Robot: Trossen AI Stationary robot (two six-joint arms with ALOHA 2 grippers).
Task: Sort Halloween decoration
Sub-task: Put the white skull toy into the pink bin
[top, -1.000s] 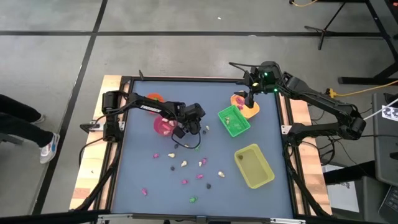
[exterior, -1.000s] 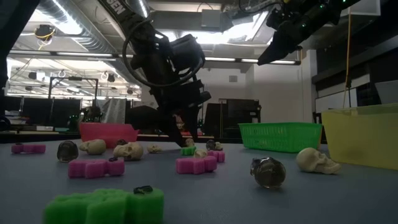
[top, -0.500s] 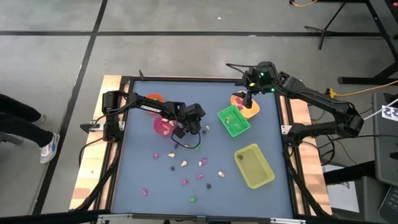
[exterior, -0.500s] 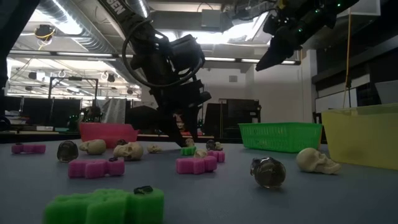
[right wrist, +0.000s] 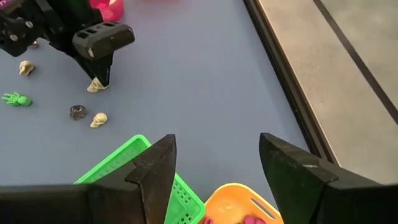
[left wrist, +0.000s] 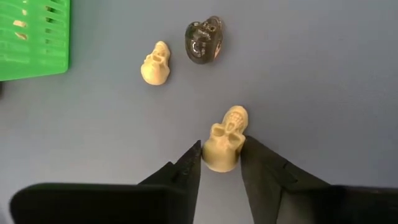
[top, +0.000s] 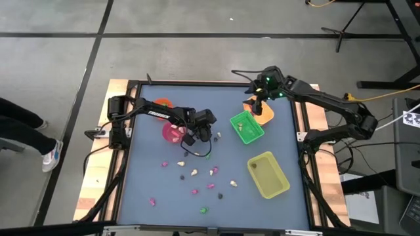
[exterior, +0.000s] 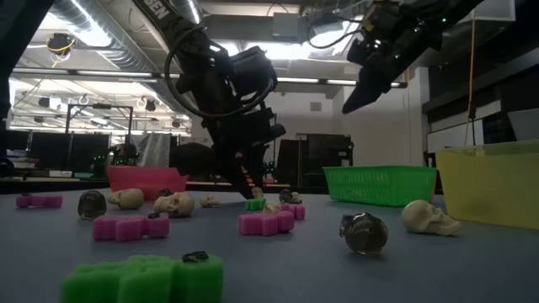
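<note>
While the left gripper (left wrist: pixel 219 163) stands low over the middle of the blue-grey table (top: pixel 151 177), its two dark fingers (left wrist: pixel 186 171) bracket a small cream-white skull trinket (left wrist: pixel 225 139) lying on the surface; the jaws sit close against both flanks of the skull, but firm clamping cannot be confirmed. Beyond it lie a second cream-white skull (left wrist: pixel 155 63) and a dark glossy skull (left wrist: pixel 204 40), just beside each other. The remaining Halloween decoration (top: pixel 197 174), tiny pink, green, cream and dark pieces, is scattered from the table centre toward its near edge. A pink round cup (top: pixel 173 130) sits beside the left gripper; a green slatted tray (top: pixel 247 127) and a yellow rectangular tray (top: pixel 267 174) lie toward the right edge. The right gripper (right wrist: pixel 217 163) hovers with jaws wide apart and empty above an orange container (right wrist: pixel 239 206) near the far right corner. The skull appears rigid, very light and smooth-surfaced, so it will probably slip or pop out under an off-centre squeeze. Take hold across the broad cranium, with the finger pads on opposite flat sides, not on the narrow jaw end. Light closing force should suffice; lift vertically to avoid disturbing the neighbouring skulls.
</note>
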